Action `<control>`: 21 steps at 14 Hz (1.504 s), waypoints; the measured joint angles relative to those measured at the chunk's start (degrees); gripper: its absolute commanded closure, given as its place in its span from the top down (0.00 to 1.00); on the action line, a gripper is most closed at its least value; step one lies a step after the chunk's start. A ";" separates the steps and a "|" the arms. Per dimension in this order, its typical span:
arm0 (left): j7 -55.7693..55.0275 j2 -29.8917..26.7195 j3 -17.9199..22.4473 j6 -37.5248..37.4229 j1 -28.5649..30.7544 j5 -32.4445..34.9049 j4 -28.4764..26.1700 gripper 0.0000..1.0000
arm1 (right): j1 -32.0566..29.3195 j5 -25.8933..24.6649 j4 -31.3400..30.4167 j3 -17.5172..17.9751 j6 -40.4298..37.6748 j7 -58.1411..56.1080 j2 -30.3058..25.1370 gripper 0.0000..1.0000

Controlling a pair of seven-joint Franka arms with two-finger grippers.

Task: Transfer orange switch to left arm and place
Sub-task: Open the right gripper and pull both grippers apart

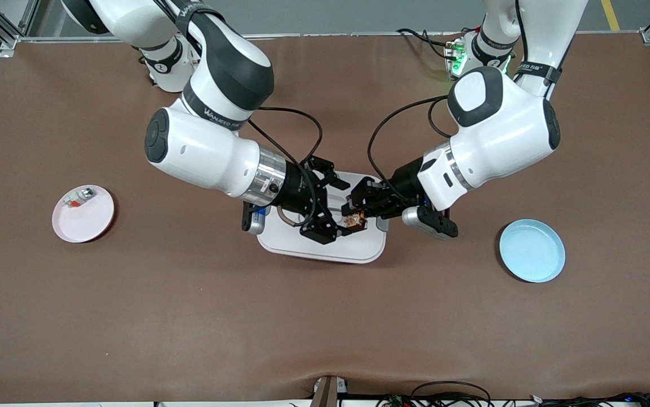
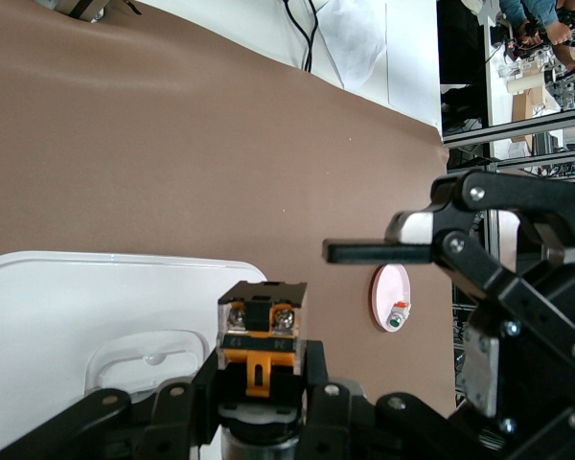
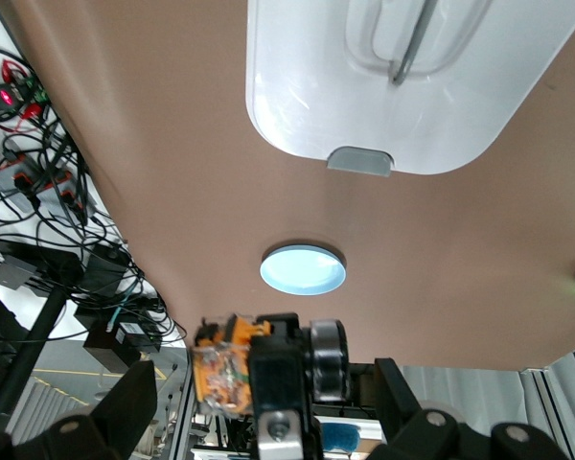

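Lowest in the front view, nearest the camera, the blue plate (image 1: 532, 250) lies empty toward the left arm's end of the table. Over the box (image 1: 359, 249), the orange switch (image 1: 354, 220) is clamped in the closed left gripper (image 1: 360, 217); the right gripper (image 1: 333, 212) is spread wide around it, gripping nothing. The exchange appears raised to keep clear of the lid. Only the left wrist view shows the switch's screw terminals. A pink plate (image 1: 83, 213) holding a whitish part (image 1: 79, 197) sits toward the right arm's end.
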 measured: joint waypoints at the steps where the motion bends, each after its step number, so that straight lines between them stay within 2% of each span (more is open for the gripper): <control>1: 0.00 -0.05 -0.01 -0.01 0.24 0.00 0.05 0.00 | -0.71 0.00 0.06 -0.01 -0.90 -0.22 0.00 1.00; 5: 0.00 -1.71 0.04 -4.26 2.93 0.00 0.12 0.00 | -4.46 0.01 1.02 0.88 -5.77 -2.42 -0.01 1.00; 9: 0.03 -4.39 0.28 -13.31 6.76 0.45 0.12 0.00 | -8.44 0.01 2.13 1.92 -11.06 -8.20 -0.01 1.00; 16: 0.10 -10.75 0.67 -27.17 11.87 18.91 0.10 0.00 | -15.53 0.01 4.15 2.17 -27.15 -20.26 -0.14 1.00; 19: 0.10 -11.27 0.78 -31.21 13.47 23.86 -0.02 0.00 | -19.38 -0.40 4.69 2.09 -35.07 -25.85 -0.86 1.00; 21: 0.10 -11.29 0.79 -33.19 14.11 28.88 -0.13 0.00 | -22.14 -2.72 5.31 2.10 -40.04 -31.62 -1.09 1.00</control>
